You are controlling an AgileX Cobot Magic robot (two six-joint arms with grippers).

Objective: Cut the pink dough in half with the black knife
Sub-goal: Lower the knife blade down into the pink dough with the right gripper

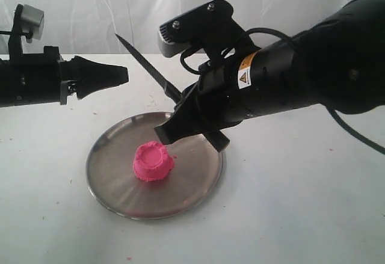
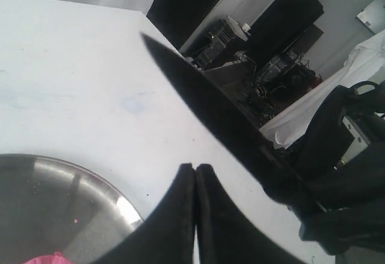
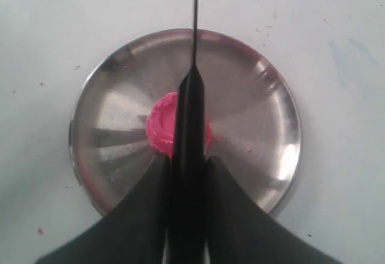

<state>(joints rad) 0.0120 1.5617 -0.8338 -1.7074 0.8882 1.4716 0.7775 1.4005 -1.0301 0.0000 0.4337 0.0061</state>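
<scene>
You're working in a robotics lab: past the edge of the flat white table (image 2: 72, 83) sit tangled cables and grey electronic gear (image 2: 264, 74), tall black panels (image 2: 283, 14) and a draped white cloth (image 2: 325, 98).

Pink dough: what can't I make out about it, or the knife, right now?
Right wrist view: the black knife covers the middle of the pink dough.
Left wrist view: the dough is cut off by the frame edge; only a sliver shows.
Exterior view: the right end effector hides most of the knife handle.
</scene>
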